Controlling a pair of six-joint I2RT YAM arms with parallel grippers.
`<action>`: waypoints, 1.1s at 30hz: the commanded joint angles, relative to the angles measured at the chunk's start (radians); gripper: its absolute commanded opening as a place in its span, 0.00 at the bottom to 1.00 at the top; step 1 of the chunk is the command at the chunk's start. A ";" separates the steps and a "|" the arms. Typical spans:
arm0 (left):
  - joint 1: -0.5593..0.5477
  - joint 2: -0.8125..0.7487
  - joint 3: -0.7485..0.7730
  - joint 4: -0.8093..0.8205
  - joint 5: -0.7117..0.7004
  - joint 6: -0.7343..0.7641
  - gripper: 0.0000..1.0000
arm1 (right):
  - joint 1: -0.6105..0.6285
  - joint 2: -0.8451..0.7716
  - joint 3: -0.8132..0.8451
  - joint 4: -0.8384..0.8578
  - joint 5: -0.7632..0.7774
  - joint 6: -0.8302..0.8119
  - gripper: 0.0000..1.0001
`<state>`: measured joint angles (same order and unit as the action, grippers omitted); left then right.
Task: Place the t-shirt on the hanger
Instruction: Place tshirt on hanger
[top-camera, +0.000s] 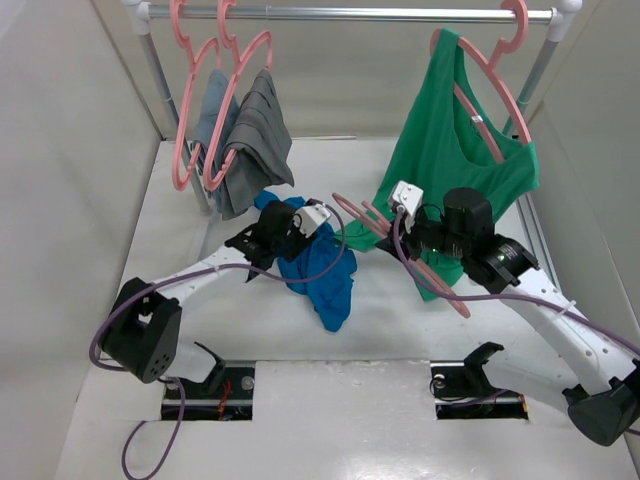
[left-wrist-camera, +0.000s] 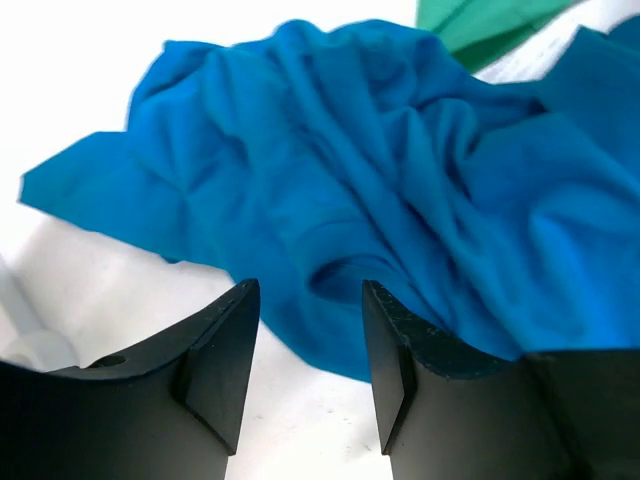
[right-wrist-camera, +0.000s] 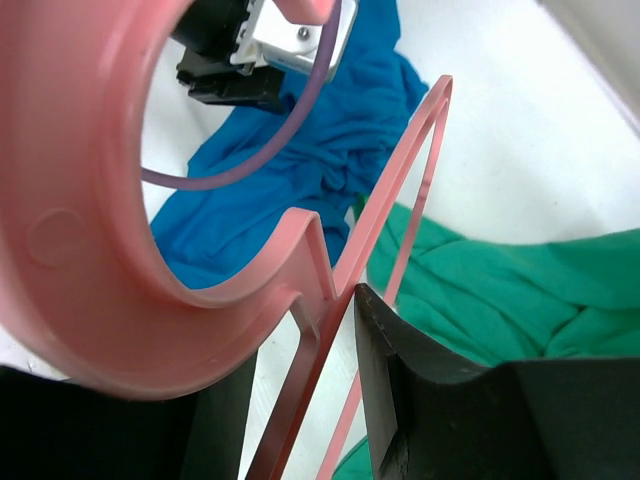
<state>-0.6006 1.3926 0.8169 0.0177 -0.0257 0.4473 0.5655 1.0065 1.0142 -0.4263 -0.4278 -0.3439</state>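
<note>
Right of the crumpled t-shirt (top-camera: 318, 275), the right gripper (right-wrist-camera: 300, 350) pinches the pink hanger (right-wrist-camera: 100, 300) at its neck, one finger (right-wrist-camera: 120, 440) half hidden; the left gripper (left-wrist-camera: 307, 300) gapes over the t-shirt's edge, white table (top-camera: 400, 340) beside.

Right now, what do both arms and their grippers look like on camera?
Left arm and right arm: white links, black joint housings, a purple cable looped along each. A small white camera block sits at each wrist. Left gripper and right gripper have matte black, wedge-shaped fingers. No markings visible.
</note>
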 joint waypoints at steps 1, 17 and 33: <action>0.004 -0.020 0.051 -0.019 0.007 -0.004 0.43 | -0.003 -0.023 0.078 0.049 -0.019 -0.021 0.00; 0.047 0.051 0.011 0.024 0.099 0.076 0.02 | -0.003 0.017 0.119 0.040 -0.040 -0.029 0.00; -0.002 -0.078 0.263 -0.300 0.122 -0.050 0.00 | 0.119 -0.121 0.043 -0.115 -0.175 0.032 0.00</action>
<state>-0.5808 1.3624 1.0431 -0.2211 0.0956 0.4503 0.6647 0.9321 1.0752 -0.5518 -0.5282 -0.3546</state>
